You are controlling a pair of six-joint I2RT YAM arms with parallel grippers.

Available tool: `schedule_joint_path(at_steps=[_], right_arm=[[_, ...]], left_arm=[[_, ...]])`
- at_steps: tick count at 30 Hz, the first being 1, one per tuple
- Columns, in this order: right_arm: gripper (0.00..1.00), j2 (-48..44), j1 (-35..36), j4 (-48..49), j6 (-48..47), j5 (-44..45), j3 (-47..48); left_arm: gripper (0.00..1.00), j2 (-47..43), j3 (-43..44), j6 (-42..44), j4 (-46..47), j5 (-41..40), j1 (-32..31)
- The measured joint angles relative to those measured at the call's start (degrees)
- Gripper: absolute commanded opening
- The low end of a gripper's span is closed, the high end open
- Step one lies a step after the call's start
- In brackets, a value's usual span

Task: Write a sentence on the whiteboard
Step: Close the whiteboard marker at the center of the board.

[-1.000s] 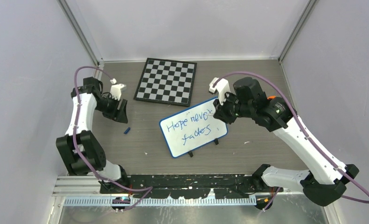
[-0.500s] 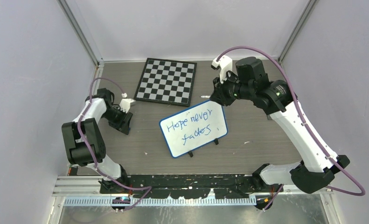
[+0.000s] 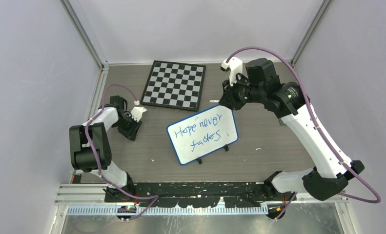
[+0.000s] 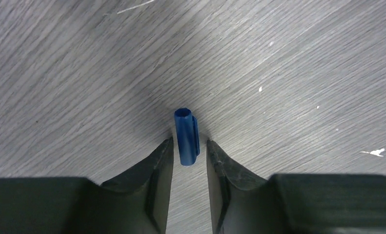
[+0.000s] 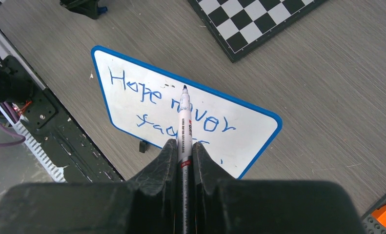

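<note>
top view: bright and even, soft light from overhead, nothing blown out. The grey metal corner posts lean outward, bit of wide-angle bend
shadows: just faint soft ones on the grey wood-grain table, short smudges under the small white blue-rimmed whiteboard
left wrist: lighter sheen across the grain up top; small blue plastic cap sharp, left gripper fingers near-black, barely any detail
right wrist: white marker pen and blue handwritten words crisp, right gripper bulk at the bottom soft and murky
</note>
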Motion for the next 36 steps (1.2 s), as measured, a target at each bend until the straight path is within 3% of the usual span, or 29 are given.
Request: schedule_joint_path(at_steps=[6, 12, 19, 24, 31, 36], right_arm=[[0.0, 0.9, -0.1, 0.2, 1.3, 0.3, 0.2], [0.0, 3.3, -0.2, 1.8, 4.5, -0.7, 0.4], [0.0, 6.1, -1.5, 4.2, 9.2, -5.5, 0.5], [0.0, 6.1, -2.9, 6.6, 12.8, -11.6, 0.5], [0.0, 5.1, -4.2, 12.2, 20.7, -23.1, -5.0], [0.0, 4.8, -4.2, 16.3, 27.3, -30.1, -10.1]], left_arm=[[0.0, -1.0, -0.6, -0.5, 0.9, -0.9, -0.7], [0.0, -4.8, 7.5, -2.2, -8.4, 3.3, -1.0], [0.0, -12.6, 32.2, -3.6, -19.8, 11.5, -3.3], [0.0, -18.0, 41.0, -3.1, -25.9, 15.7, -13.0], [0.0, -21.5, 41.1, -1.6, -30.7, 13.6, -31.6], [0.0, -20.2, 40.5, -1.3, -32.0, 10.7, -39.4]])
